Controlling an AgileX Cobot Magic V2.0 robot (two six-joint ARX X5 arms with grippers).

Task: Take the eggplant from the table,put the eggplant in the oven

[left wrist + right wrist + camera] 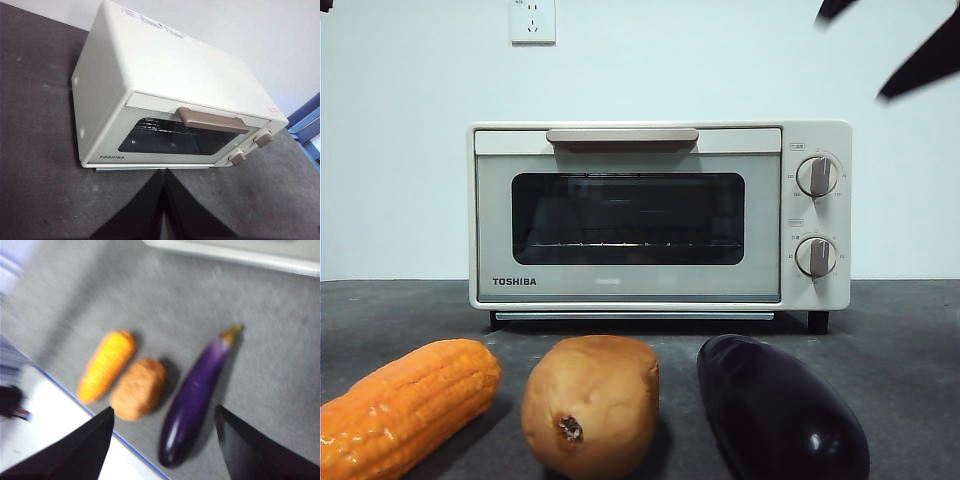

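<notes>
The eggplant (780,415) lies on the grey table (900,340) at the front right, glossy dark purple, next to the potato. In the blurred right wrist view the eggplant (195,395) lies lengthwise below my right gripper (164,412), which hangs open well above it; the same gripper shows as black tips (920,60) at the top right of the front view. The cream oven (660,215) stands behind with its door closed. My left gripper (164,172) is shut, its jaws pressed together, hovering in front of the oven (165,95), short of the beige handle (212,121).
A tan potato (592,405) and an orange corn cob (405,405) lie left of the eggplant, close together. The table's front edge with a blue line (80,402) runs close to them. A wall socket (532,20) sits on the wall behind.
</notes>
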